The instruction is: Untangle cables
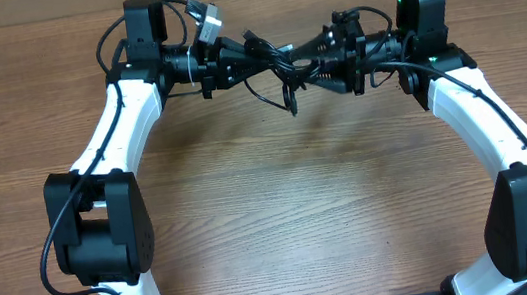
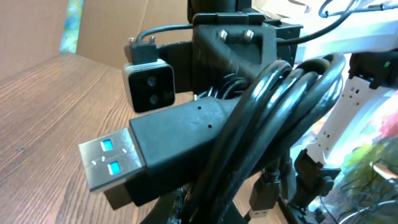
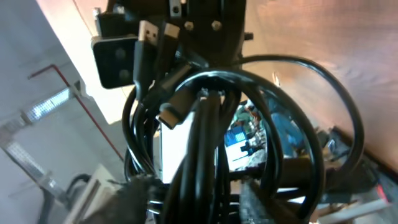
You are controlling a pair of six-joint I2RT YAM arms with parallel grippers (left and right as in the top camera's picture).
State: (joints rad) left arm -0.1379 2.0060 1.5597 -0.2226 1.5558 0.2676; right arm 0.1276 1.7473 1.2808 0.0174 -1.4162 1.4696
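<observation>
Left arm (image 1: 123, 114): white shells and black joints. It curves up from the near edge and ends just left of the cables (image 1: 284, 64).
Left hand (image 1: 217, 71): clenched on the left end of the cables, which run straight out of it toward the right.
USB plug (image 1: 207, 15): silver-tipped, sticking up just above and left of the cables' knot. In the left wrist view it fills the foreground with its blue tongue showing, and thick black loops press against its housing.
Cables: thin black cords bunched into a taut knot, held off the tabletop (image 1: 301, 203) between the two hands. A few short loops and one loose end hang below the knot.
Small plug (image 3: 171, 112): flat with a grey tip, in the middle of the cables in the right wrist view, ringed by their loops.
Right hand (image 1: 335, 53): at the right end of the cables, with cords crowding around it. It stands partly open; I cannot tell whether it is moving.
Right arm (image 1: 481, 111): white and black like the other. It leaves the right end of the cables and bends down toward the near edge.
Tabletop: brown wood-grain surface, its grain running from side to side, lying below the cables and under both arms.
Room: a plain brown panel (image 1: 25, 7) stands beyond the cables along the far edge of the tabletop. In the right wrist view a pale grey wall (image 3: 37, 62) with a thin red line and a bright strip light (image 3: 53, 102) show to the left of the cables. In the left wrist view, blurred coloured clutter sits to their right.
</observation>
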